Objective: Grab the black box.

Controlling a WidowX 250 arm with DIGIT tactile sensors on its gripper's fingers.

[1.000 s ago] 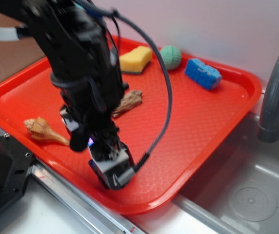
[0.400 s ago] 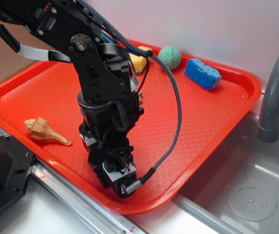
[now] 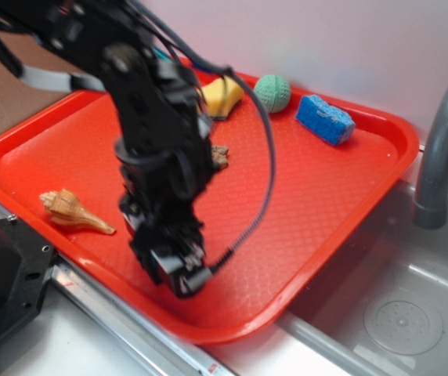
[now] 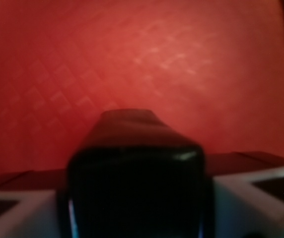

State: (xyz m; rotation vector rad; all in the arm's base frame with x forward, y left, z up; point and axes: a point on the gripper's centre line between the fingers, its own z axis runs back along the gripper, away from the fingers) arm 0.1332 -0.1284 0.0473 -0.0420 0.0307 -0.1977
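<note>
Over the red tray (image 3: 349, 204), the gripper (image 3: 178, 274) clamps the black box (image 4: 134, 173).

Soft, even light fills the exterior view, the red tray (image 3: 326, 204) glowing bright with only faint sheen on its textured surface, while the arm (image 3: 153, 149) smears with motion blur and throws a dim shadow beneath itself. The wrist view is darker and soft all over: the black box (image 4: 134, 173) looms out of focus with one small glint on its top edge, and the corners fall off into shade.

Gripper (image 3: 178, 270) shifted left — wood piece (image 3: 219, 154) partly uncovered
</note>
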